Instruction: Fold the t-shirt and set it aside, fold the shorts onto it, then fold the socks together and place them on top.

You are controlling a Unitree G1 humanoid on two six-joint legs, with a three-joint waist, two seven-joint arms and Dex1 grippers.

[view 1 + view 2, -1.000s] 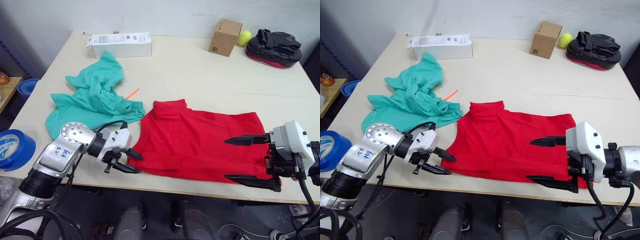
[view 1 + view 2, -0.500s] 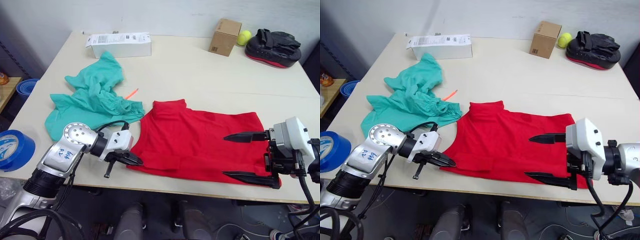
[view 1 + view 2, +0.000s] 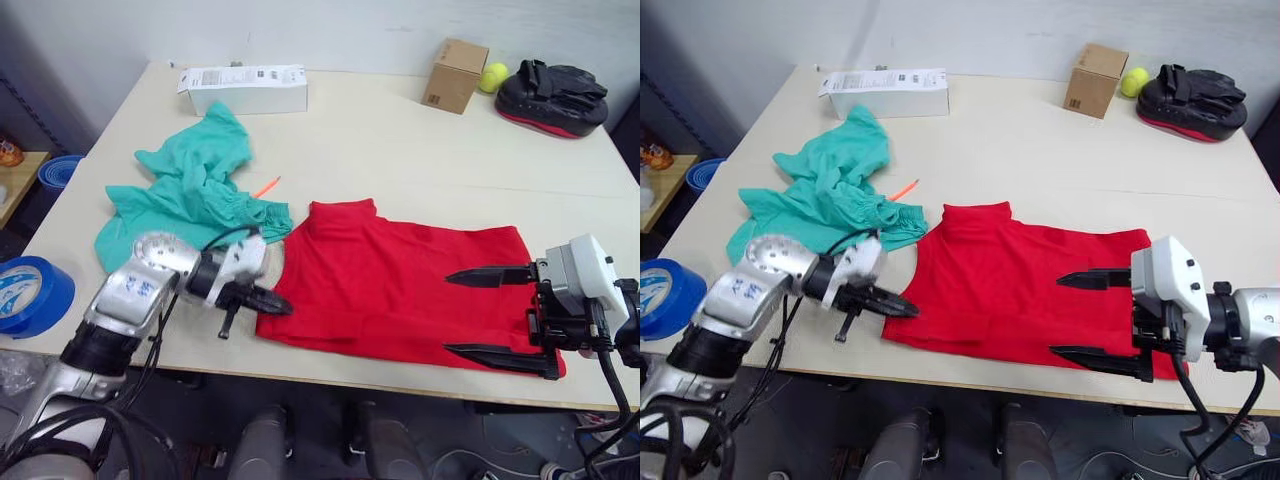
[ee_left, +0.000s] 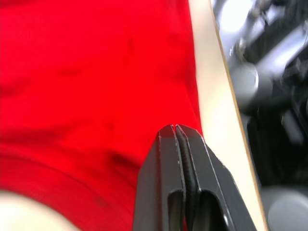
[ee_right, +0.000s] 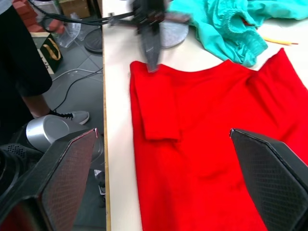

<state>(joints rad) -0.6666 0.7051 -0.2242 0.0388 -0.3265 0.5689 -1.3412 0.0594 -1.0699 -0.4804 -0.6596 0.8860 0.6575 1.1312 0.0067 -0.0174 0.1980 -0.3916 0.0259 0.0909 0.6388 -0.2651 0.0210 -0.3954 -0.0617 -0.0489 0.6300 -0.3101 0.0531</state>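
Left fingers press together at the t-shirt corner; right fingers spread wide over its other edge. Arm marking unreadable.

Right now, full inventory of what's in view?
t-shirt: 1, red, laid flat at the table's near edge
shorts: 1, teal, crumpled, left of the t-shirt
table: 1, cream
long box: 1, white, far left
cardboard box: 1, brown, far right
ball: 1, yellow-green, beside the cardboard box
pad: 1, black and red, far right corner
orange stick: 1, beside the shorts
tape roll: 1, blue, off the table's left
left gripper: shut at the t-shirt's left edge
right gripper: open over the t-shirt's right end
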